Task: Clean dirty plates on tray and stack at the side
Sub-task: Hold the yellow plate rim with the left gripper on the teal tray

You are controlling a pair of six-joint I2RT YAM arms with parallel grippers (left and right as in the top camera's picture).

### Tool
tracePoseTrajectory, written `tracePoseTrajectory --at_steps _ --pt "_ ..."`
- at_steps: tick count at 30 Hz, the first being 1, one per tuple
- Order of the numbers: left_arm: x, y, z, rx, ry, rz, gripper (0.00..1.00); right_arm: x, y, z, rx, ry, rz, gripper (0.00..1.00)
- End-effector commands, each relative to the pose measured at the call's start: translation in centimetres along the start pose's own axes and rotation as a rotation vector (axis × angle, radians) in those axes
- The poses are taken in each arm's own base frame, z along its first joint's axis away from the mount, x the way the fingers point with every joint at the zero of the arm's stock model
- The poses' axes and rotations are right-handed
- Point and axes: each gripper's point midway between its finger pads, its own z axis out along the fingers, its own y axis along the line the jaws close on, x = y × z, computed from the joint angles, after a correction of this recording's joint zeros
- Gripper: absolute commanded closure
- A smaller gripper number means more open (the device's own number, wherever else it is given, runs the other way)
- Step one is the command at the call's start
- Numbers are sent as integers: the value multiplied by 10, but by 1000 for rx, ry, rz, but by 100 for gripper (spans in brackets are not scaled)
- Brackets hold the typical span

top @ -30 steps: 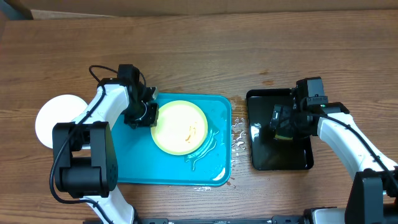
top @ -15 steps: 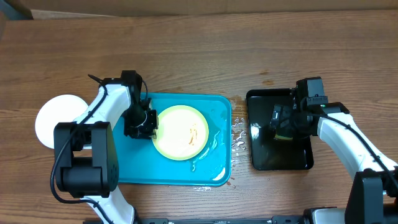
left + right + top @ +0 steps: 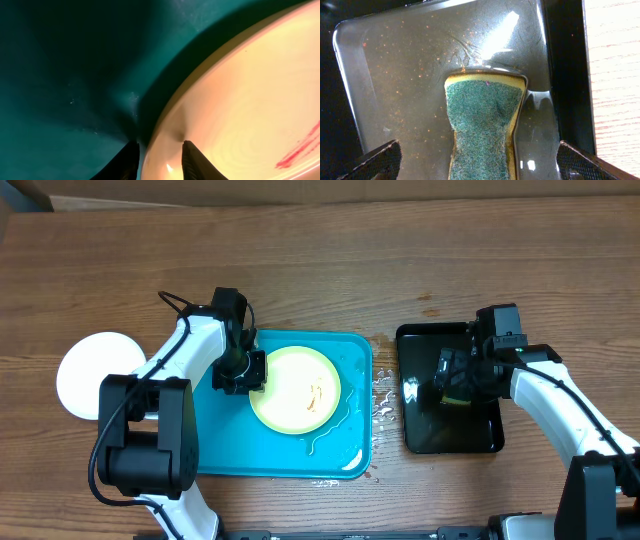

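Plate (image 3: 295,390) lying flat, face up, on left-right tray (image 3: 300,458). Left gripper (image 3: 160,157) is straddling its left rim, slightly parted, grip unclear; right gripper (image 3: 480,162) is hovering spread wide over sponge (image 3: 482,115).

left gripper (image 3: 243,370) sits at the yellow-green plate (image 3: 298,392) rim, plate just to its right on the blue tray (image 3: 230,450); grip unclear from above. white plate (image 3: 88,375) well to its left. right gripper (image 3: 452,380) hangs over the black tray (image 3: 455,435).
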Motion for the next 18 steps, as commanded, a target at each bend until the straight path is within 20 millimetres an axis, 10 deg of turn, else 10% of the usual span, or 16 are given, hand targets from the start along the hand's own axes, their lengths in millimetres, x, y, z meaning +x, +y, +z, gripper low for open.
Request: tracePoseTrajectory --at_steps 1,18 --pt "-4 10 -1 -58 -19 25 70 -2 -2 0 6 -6 7 0" --pt "30 31 25 -145 58 -157 96 -2 -2 0 6 -6 7 0"
